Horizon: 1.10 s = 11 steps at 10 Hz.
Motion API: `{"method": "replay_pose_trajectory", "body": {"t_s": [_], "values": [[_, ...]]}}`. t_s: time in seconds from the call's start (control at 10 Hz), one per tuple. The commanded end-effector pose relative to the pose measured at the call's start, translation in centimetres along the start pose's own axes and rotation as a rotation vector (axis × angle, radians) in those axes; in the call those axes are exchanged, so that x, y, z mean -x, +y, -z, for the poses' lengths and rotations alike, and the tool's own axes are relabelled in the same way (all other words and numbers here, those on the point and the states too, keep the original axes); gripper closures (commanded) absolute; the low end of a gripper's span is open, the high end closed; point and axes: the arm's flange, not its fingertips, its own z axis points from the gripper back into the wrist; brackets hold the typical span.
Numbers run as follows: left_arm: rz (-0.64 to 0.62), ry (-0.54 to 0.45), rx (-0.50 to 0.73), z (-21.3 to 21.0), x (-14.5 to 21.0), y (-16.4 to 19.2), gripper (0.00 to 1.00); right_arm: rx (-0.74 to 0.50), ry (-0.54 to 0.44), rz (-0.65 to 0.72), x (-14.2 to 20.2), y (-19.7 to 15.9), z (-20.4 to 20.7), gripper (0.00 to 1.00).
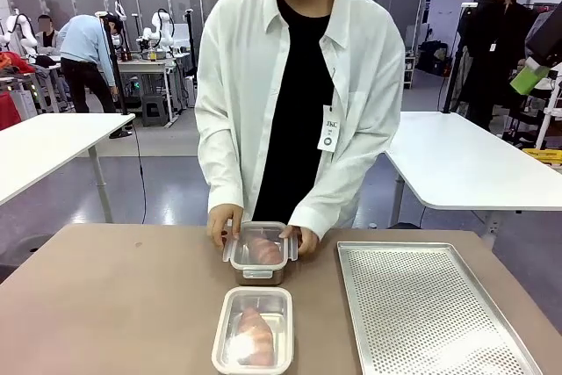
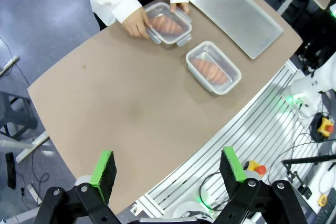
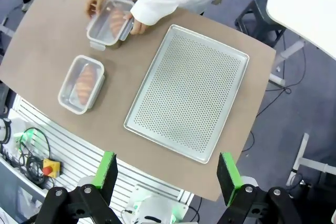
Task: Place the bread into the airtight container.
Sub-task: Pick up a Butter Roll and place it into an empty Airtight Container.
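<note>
A clear airtight container (image 1: 260, 252) with a bread (image 1: 263, 250) inside stands at the table's far middle. The person's two hands (image 1: 223, 222) rest on its clip-on lid. The same container (image 2: 168, 23) (image 3: 109, 22) lies far below both wrists. Nearer to me stands a second clear container (image 1: 253, 329) (image 2: 213, 67) (image 3: 81, 83) holding another bread (image 1: 255, 335); I cannot tell whether it has a lid on. My left gripper (image 2: 168, 170) hangs open high above the table's near left edge. High over the near right edge, my right gripper (image 3: 168, 171) is open too. Both hold nothing.
A perforated metal tray (image 1: 430, 305) (image 2: 236, 17) (image 3: 189, 93) lies bare on the right half of the brown table (image 1: 114, 305). The person stands close against the far edge. White tables stand beyond on both sides.
</note>
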Motion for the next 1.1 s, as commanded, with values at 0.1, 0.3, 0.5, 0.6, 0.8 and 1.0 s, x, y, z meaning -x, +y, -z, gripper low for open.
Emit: {"method": "replay_pose_trajectory", "body": {"t_s": [0.1,0.3,0.5,0.6,0.8,1.0], "values": [[0.017,-0.003,0.015,-0.03,-0.08,-0.02,0.0,-0.013,-0.006,-0.016,0.12,-0.18,-0.06,0.05],[0.017,-0.003,0.015,-0.03,-0.08,-0.02,0.0,-0.013,-0.006,-0.016,0.12,-0.18,-0.06,0.05],[0.017,-0.003,0.015,-0.03,-0.08,-0.02,0.0,-0.013,-0.006,-0.016,0.12,-0.18,-0.06,0.05],[0.017,-0.003,0.015,-0.03,-0.08,-0.02,0.0,-0.013,-0.006,-0.016,0.12,-0.18,-0.06,0.05],[0.017,-0.003,0.015,-0.03,-0.08,-0.02,0.0,-0.013,-0.006,-0.016,0.12,-0.18,-0.06,0.05],[0.017,-0.003,0.015,-0.03,-0.08,-0.02,0.0,-0.013,-0.006,-0.016,0.12,-0.18,-0.06,0.05]]}}
